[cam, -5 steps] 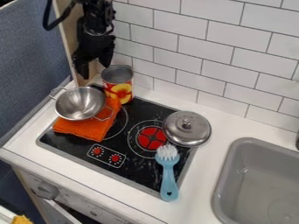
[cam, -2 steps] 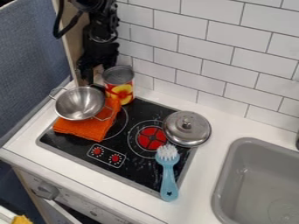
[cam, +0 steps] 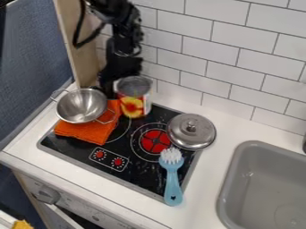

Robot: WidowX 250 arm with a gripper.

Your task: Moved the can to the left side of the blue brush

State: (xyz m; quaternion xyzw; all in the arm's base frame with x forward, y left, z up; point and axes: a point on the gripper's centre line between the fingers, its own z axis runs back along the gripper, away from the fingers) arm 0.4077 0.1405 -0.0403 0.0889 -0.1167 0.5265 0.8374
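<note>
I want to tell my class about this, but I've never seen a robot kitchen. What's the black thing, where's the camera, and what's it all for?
The black thing is a robot arm. Its hand, called a gripper, is right beside a food can. I can't tell whether it is holding it.

One camera took all the pictures, looking down at a slant.

On the toy stove sits an orange cloth with a metal pot on it. There's also a shiny lid and a blue brush, bristles toward the lid. At the right is a grey sink.

The job is to get the can to the brush's left side.
</note>
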